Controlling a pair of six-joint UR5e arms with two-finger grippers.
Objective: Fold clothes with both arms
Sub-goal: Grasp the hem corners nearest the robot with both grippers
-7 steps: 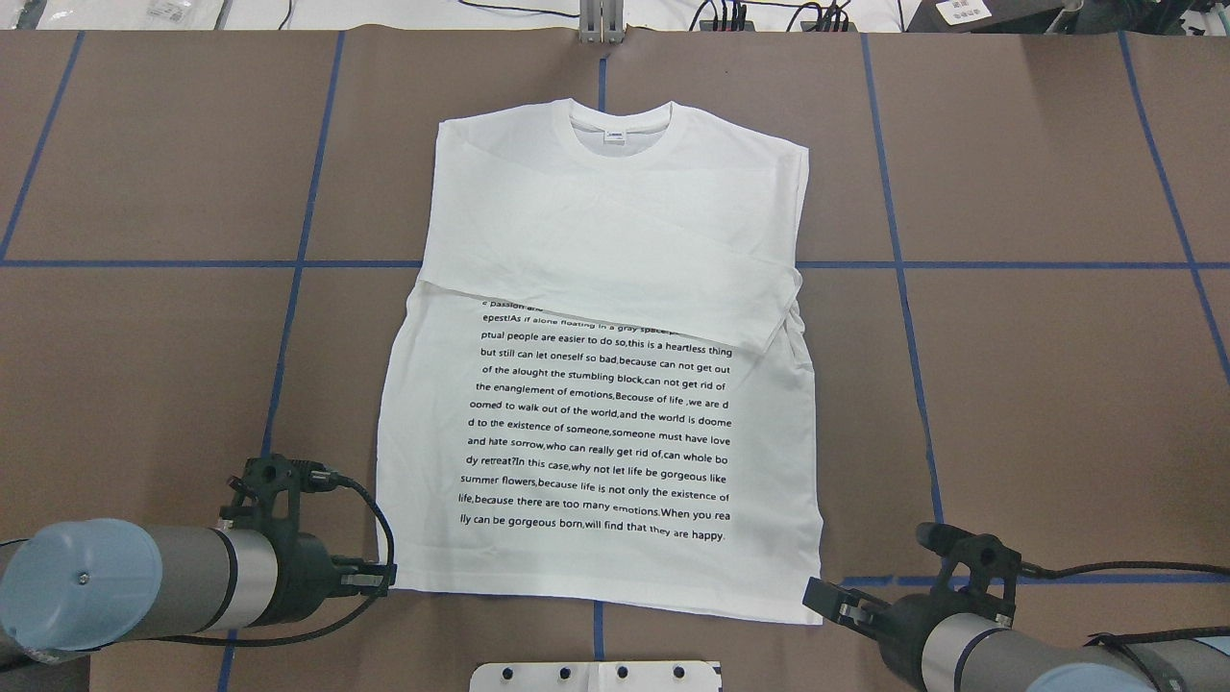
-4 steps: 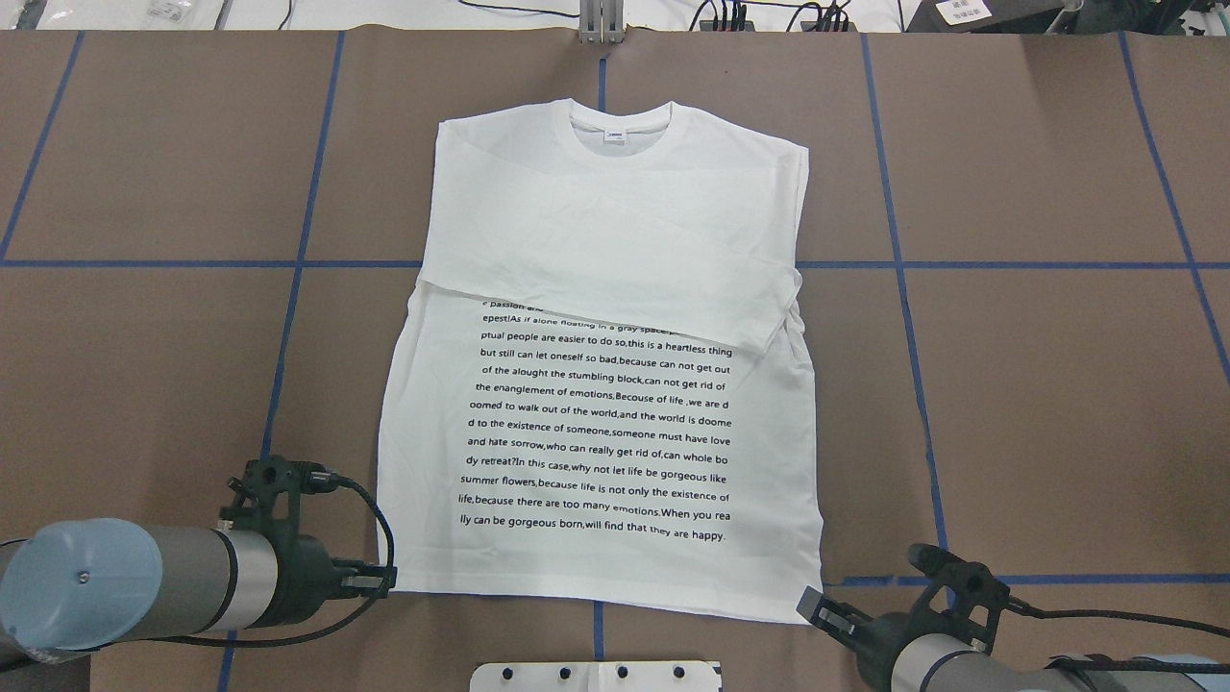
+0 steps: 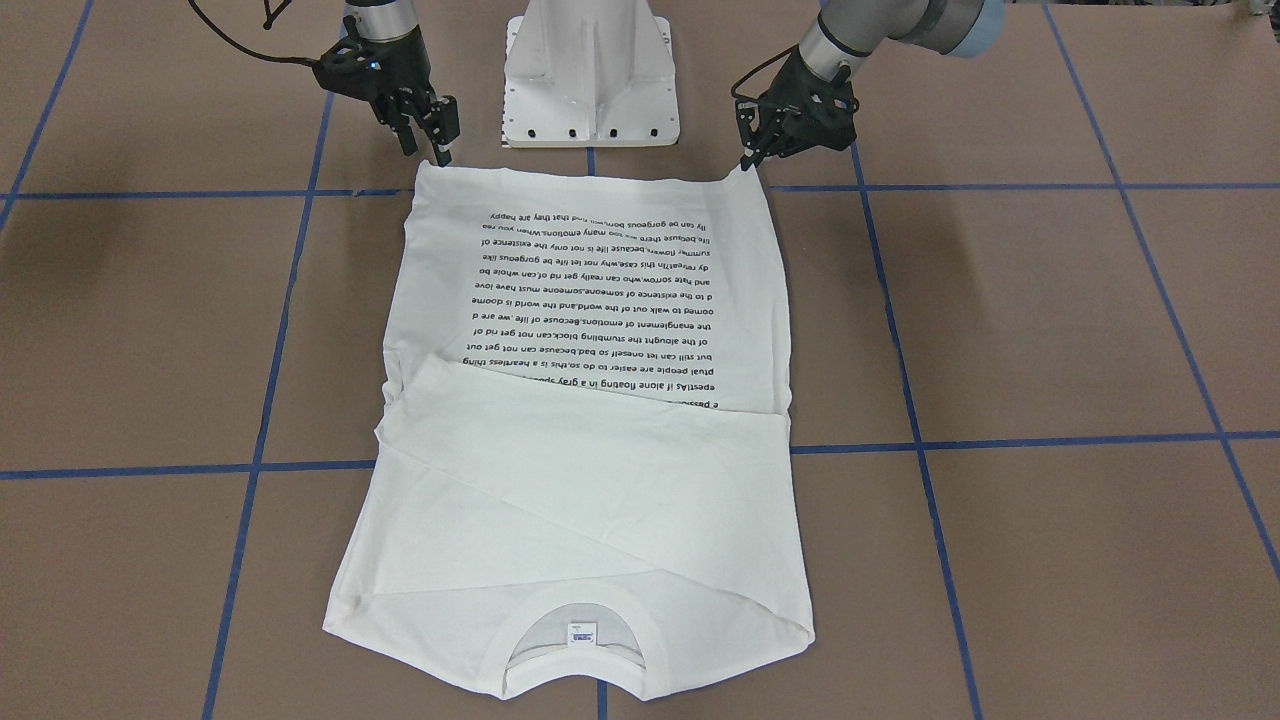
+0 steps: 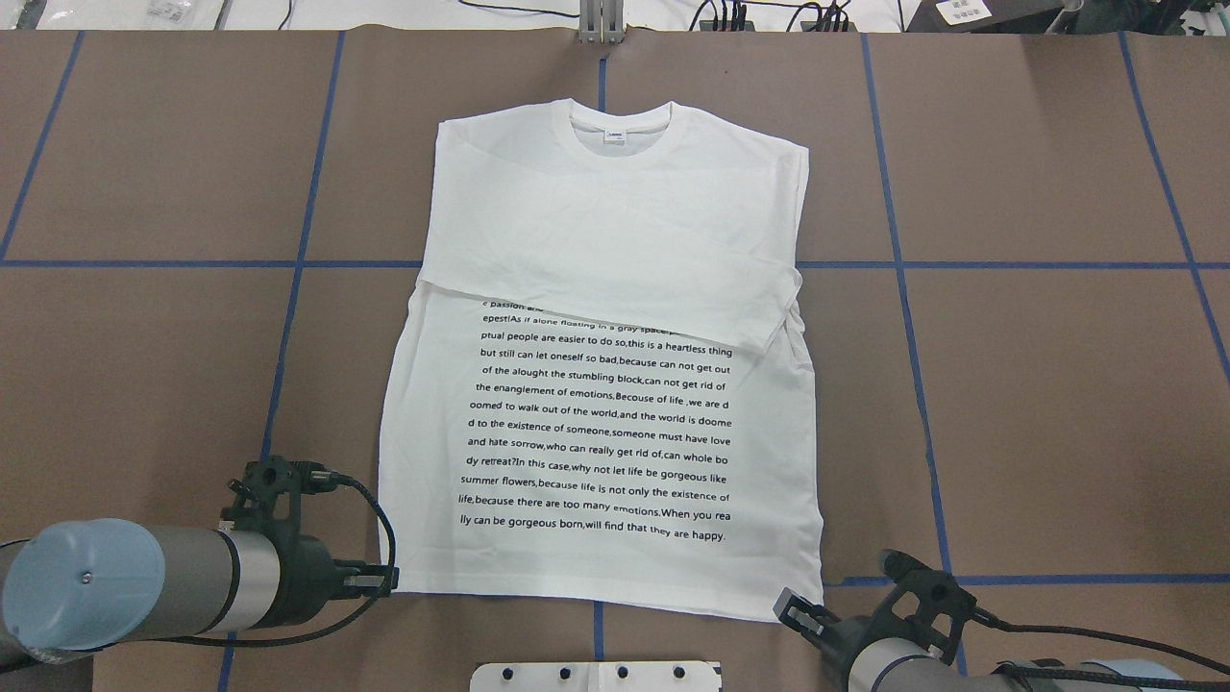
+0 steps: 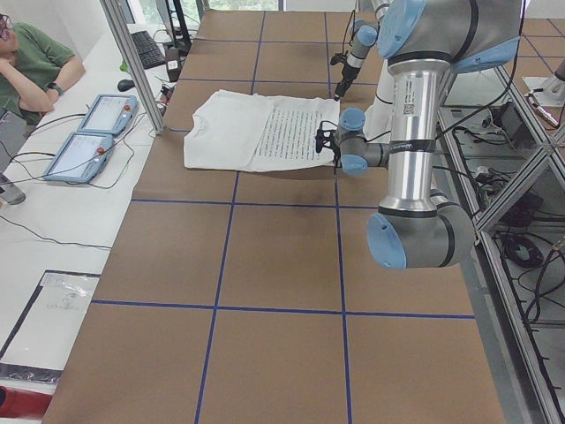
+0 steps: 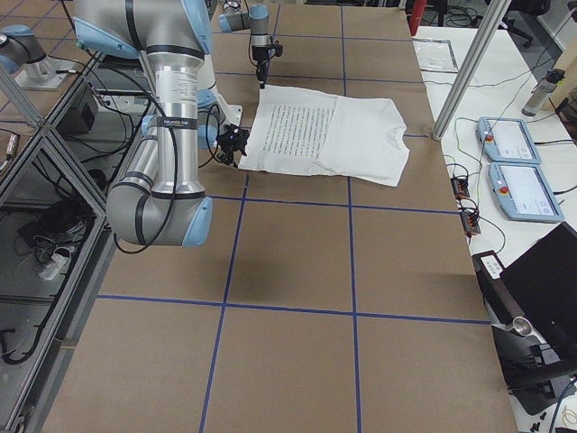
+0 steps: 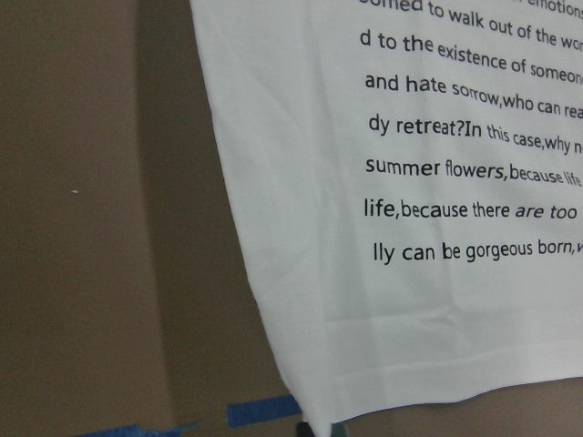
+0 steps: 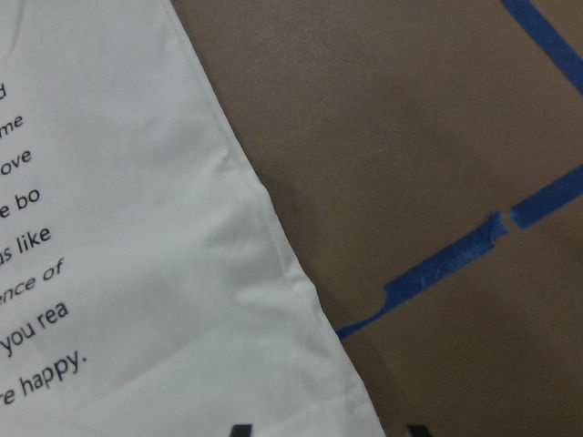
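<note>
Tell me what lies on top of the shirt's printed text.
A folded-in white sleeve lies across the T-shirt at the chest, its edge cutting through the top lines of printed text. Any print continuing beneath it is covered; the lower lines show fully.

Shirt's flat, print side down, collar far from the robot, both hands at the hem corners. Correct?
Not quite: the print faces up. The overhead exterior view shows the black text readable on the shirt. The rest holds: collar on the far side, left hand and right hand at the hem corners.
</note>
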